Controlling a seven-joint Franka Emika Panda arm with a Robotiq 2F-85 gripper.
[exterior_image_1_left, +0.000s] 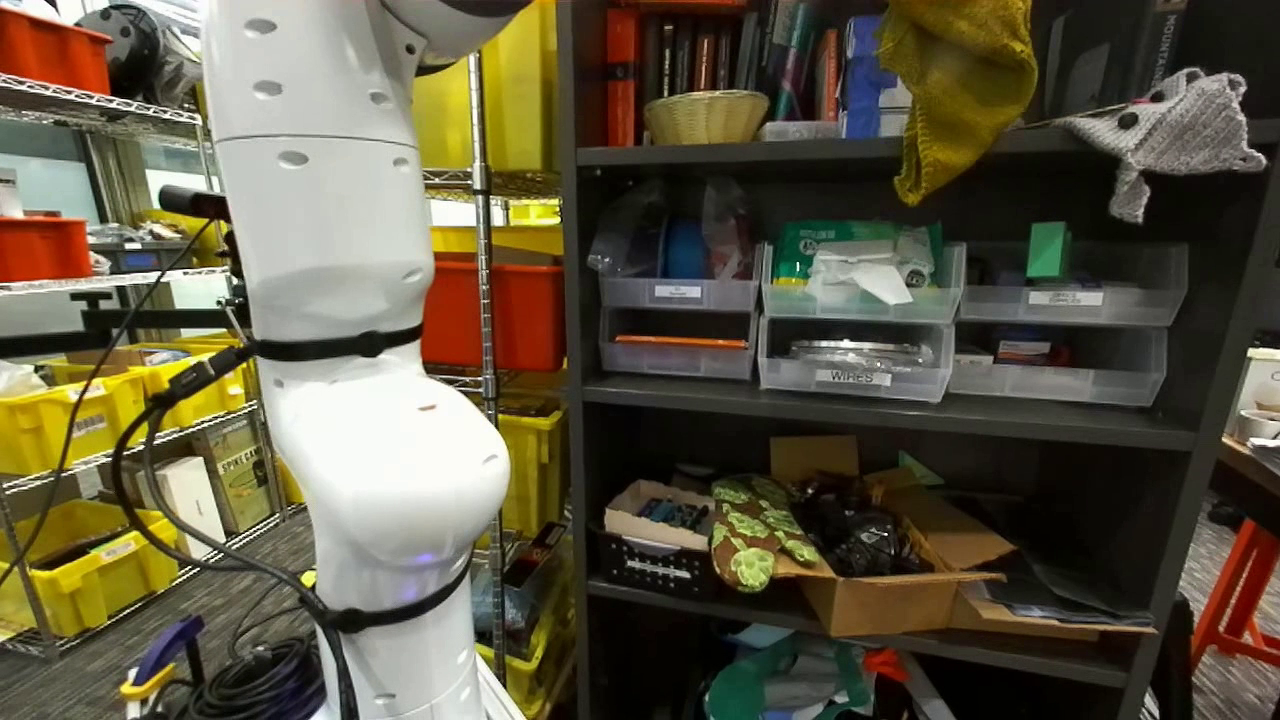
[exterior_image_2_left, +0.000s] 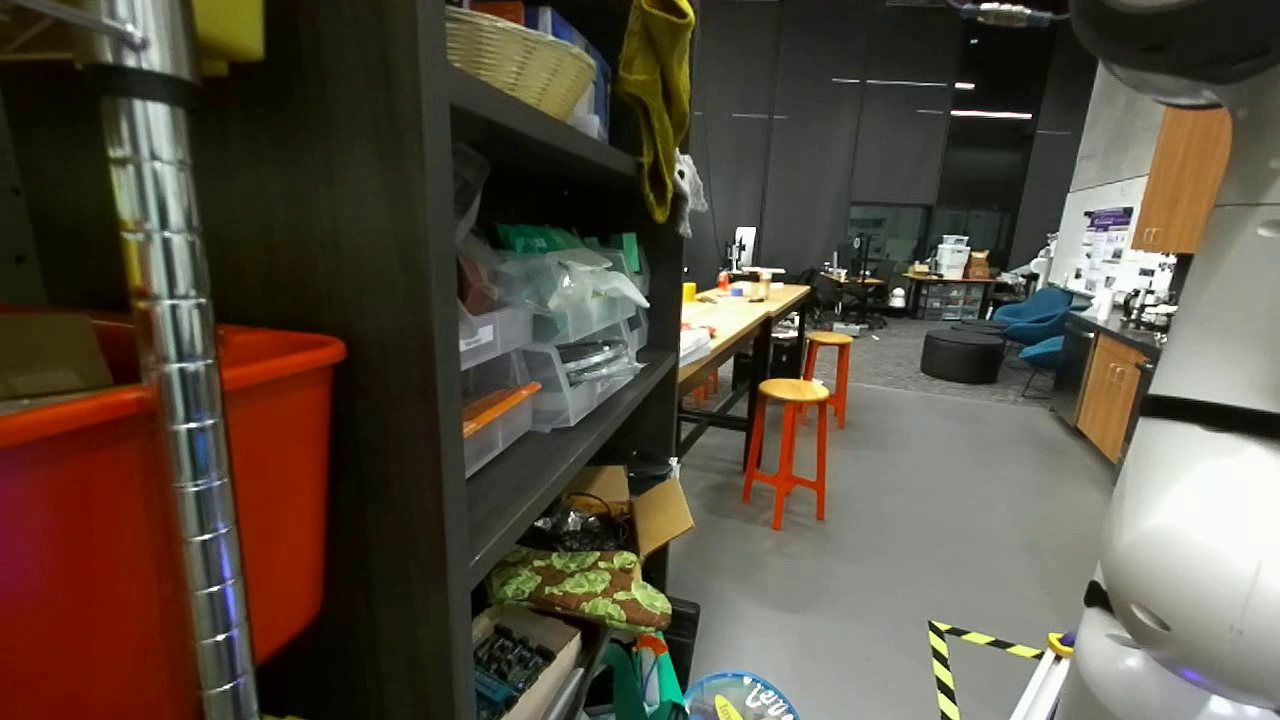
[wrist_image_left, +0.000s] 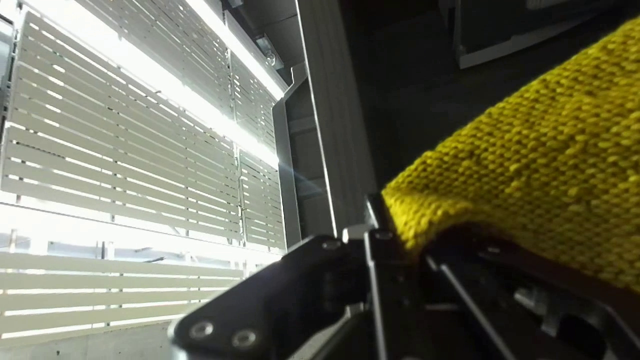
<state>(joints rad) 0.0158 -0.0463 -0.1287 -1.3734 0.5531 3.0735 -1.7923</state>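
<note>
In the wrist view, the fingers (wrist_image_left: 387, 250) are clenched, with an edge of the yellow knitted cloth (wrist_image_left: 540, 160) pinched between their tips. The cloth spreads to the right of the fingers and runs out of frame. A grey board (wrist_image_left: 342, 115) extends above the fingers in this view; white slatted panels (wrist_image_left: 125, 135), brightly lit, lie to their left. In an exterior view, the cloth hangs below the fingers, which are out of frame above, in front of a dark bookshelf (exterior_image_1_left: 1000, 422). Its lower tip drops past the upper shelf board. The following items are also below the fingers: a wicker basket (exterior_image_1_left: 705, 118), left of the cloth; a grey knitted item (exterior_image_1_left: 1190, 120) over the shelf edge, right of the cloth; transparent bins (exterior_image_1_left: 690, 362) on the middle shelf; and, lower down, an open cardboard box (exterior_image_1_left: 880, 605) with a green-and-brown fabric item (exterior_image_1_left: 755, 530) at its side. In an exterior view, the cloth hangs below the fingers at the bookshelf's front; contact with the shelf edge cannot be determined. The robot arm (exterior_image_2_left: 1190, 480) stands opposite the bookshelf. A desk (exterior_image_2_left: 745, 320) and stools (exterior_image_2_left: 793, 392) occupy the background, lower than the fingers.
</note>
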